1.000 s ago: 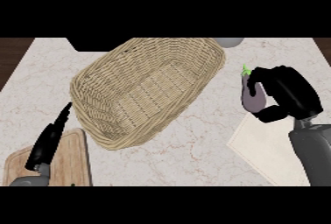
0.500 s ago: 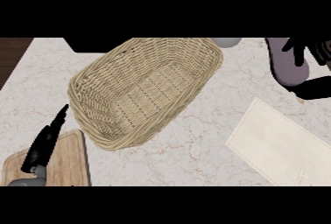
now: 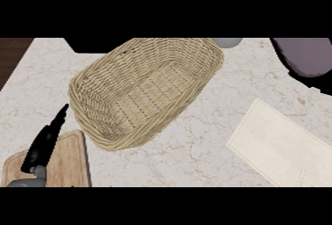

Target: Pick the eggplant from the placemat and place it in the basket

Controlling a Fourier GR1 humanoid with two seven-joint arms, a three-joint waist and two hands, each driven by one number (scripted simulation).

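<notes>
The basket [image 3: 146, 90] fills the upper centre. Open counter [image 3: 194, 162] runs between it and the placemat [image 3: 282, 147] at lower right. A cutting board [image 3: 62, 165] and the left gripper crowd the lower left.

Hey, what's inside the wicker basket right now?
Nothing: the basket shows only its bare woven floor and walls. The eggplant is up at the view's top right, off the placemat, in front of the dark right hand, which it mostly covers.
</notes>
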